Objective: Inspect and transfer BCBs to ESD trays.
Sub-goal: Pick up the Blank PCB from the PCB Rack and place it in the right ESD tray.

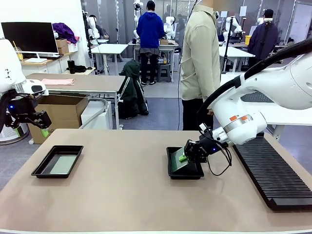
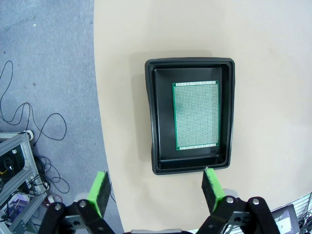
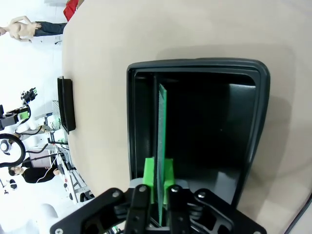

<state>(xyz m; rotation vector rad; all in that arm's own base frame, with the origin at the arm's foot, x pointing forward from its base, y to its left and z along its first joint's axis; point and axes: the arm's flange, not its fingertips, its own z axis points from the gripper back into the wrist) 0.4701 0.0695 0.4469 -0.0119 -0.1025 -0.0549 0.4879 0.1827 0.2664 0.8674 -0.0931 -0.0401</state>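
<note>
Front view gives us two ESD trays and two BCBs: the left tray [image 1: 57, 161] holds one board [image 1: 64, 164] lying flat, its long axis along the tray's length. The right tray [image 1: 184, 170] holds the second board [image 3: 161, 141], standing on edge, running lengthwise. The right gripper [image 1: 185, 155] has its pads either side of this board's near edge. The left gripper [image 2: 156, 191] hangs wide open, empty, above the left tray.

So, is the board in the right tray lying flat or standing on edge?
On edge. The board stands edge-up inside the right tray, between the right pincer pads, not flat on the floor.
</note>
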